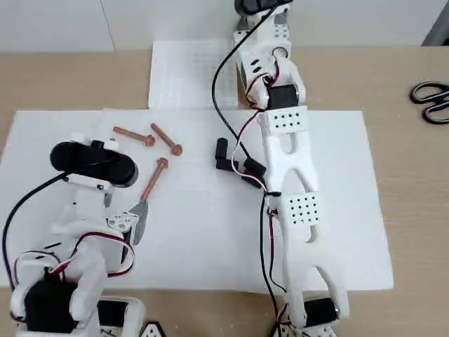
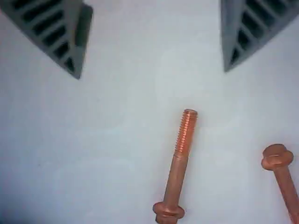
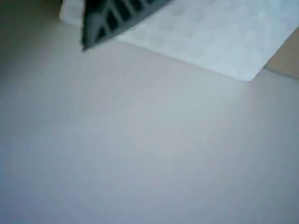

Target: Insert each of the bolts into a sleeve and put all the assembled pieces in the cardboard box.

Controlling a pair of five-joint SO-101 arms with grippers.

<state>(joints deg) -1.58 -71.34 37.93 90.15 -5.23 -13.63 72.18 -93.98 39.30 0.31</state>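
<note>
Left jaws stand released near a bolt [image 2: 180,163], head partly cut off; right jaws' state I cannot tell.

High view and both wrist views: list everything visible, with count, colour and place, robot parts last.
bolts: four, copper, lying loose on the sheet, three between the left gripper and the black pieces, one under the left arm.
small black pieces: at least two, black, mid-sheet beside the right arm; possibly the sleeves, too small to tell.
sheet: one, white, covering the middle of the table.
textured mat: one, white, at the sheet's far edge.
scissors: one pair, dark handles, at the table's edge.
table: one, light wood.
left gripper: one, grey fingers, open over the sheet, near a bolt's threaded end.
right arm: one, white, stretched across the sheet toward the mat.
</note>
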